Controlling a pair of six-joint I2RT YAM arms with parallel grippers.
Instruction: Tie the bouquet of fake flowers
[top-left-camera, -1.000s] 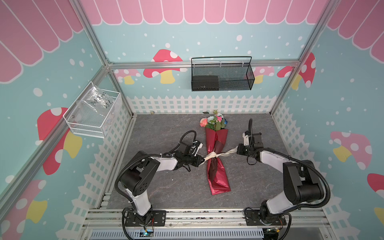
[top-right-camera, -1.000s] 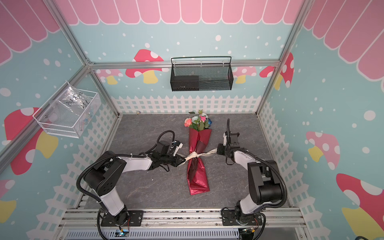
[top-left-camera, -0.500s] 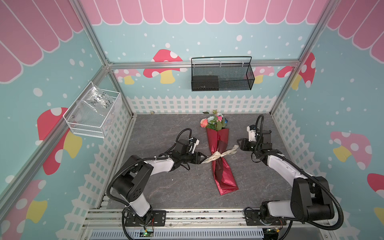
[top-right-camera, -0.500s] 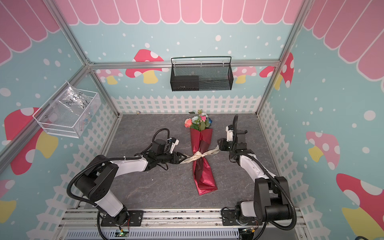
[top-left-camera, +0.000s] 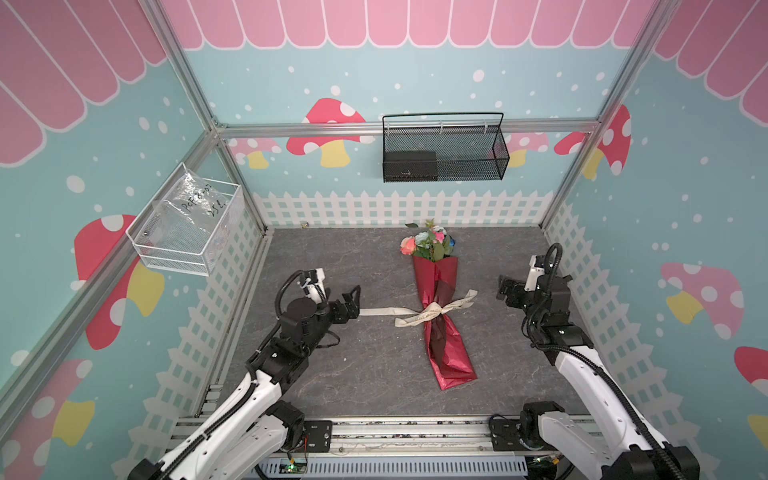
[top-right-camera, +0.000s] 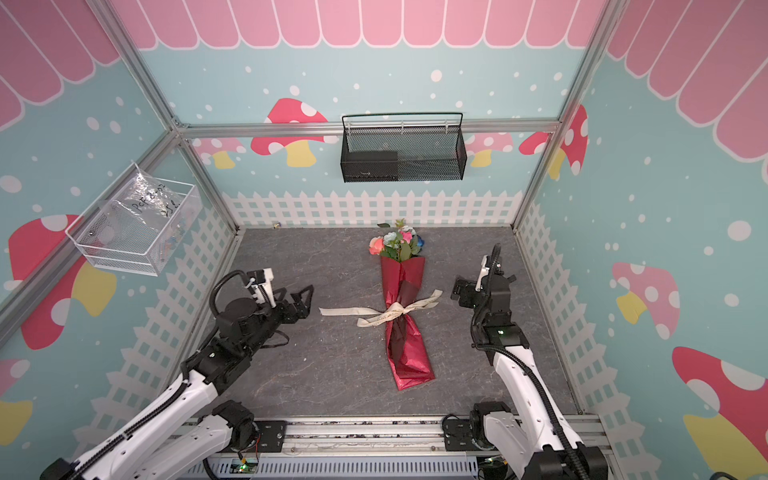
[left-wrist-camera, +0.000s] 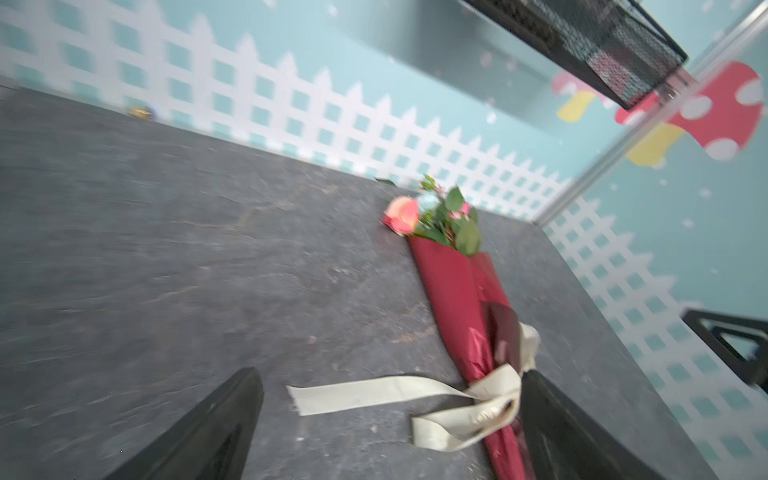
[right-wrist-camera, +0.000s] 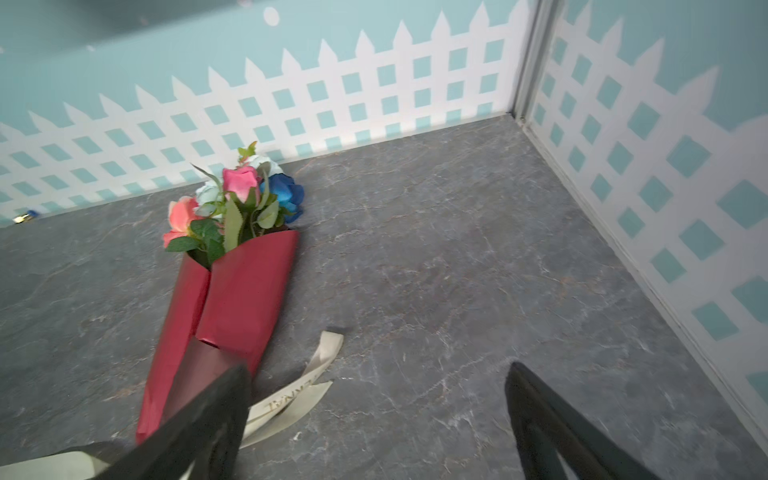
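Observation:
The bouquet of fake flowers (top-left-camera: 441, 332) (top-right-camera: 407, 340) lies on the grey floor in both top views, wrapped in shiny red paper, with its blooms toward the back fence. A cream lettered ribbon (top-left-camera: 432, 309) (top-right-camera: 394, 309) is knotted round its middle, and the ribbon's loose ends rest on the floor. My left gripper (top-left-camera: 352, 302) (top-right-camera: 305, 300) stands open just off the ribbon's long left end, touching nothing. To the right of the bouquet, my right gripper (top-left-camera: 503, 289) (top-right-camera: 457, 293) is open and apart from it. The wrist views show the bouquet (left-wrist-camera: 453, 291) (right-wrist-camera: 245, 291) and ribbon (left-wrist-camera: 374, 392) (right-wrist-camera: 291, 405) beyond open jaws (left-wrist-camera: 390, 376) (right-wrist-camera: 376, 370).
A black mesh basket (top-left-camera: 442, 151) hangs on the back wall. A white wire basket (top-left-camera: 187, 224) holding a plastic bag hangs on the left wall. A small object (top-left-camera: 304, 225) lies by the back fence. Fence-printed walls enclose the floor on three sides.
Both grippers have opened and let go of the ribbon ends. Each has drawn back outward from the bouquet, and the ribbon ends now lie slack on the floor.

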